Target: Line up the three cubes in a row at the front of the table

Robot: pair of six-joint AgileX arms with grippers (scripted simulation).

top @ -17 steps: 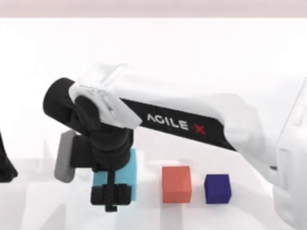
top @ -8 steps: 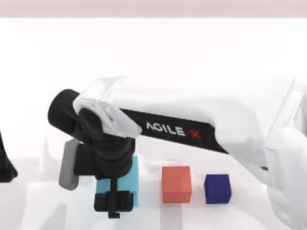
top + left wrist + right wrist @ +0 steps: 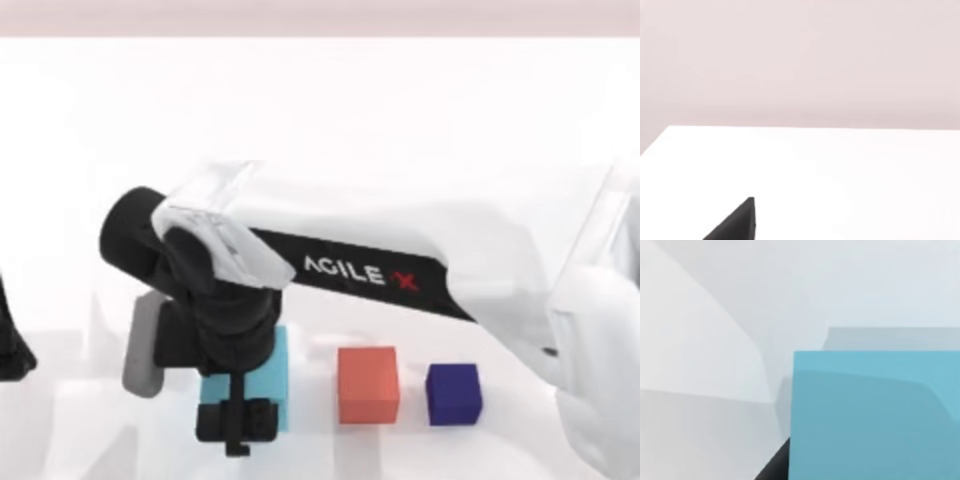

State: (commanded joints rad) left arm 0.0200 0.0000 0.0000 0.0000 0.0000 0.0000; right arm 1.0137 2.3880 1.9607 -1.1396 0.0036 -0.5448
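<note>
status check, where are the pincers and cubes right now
Right pincer over light cyan-blue cube, grip hidden. Left arm parked at table's left edge. Coral-red cube and navy cube in row beside it. Nothing in the way.

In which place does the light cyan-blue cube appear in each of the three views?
Top view: the light cyan-blue cube is low and left of centre, partly hidden under the right arm's gripper, at the left end of the row.
Left wrist view: not in it; only the table shows.
Right wrist view: it fills the lower right.
Shared landmark: the white table surface.
</note>
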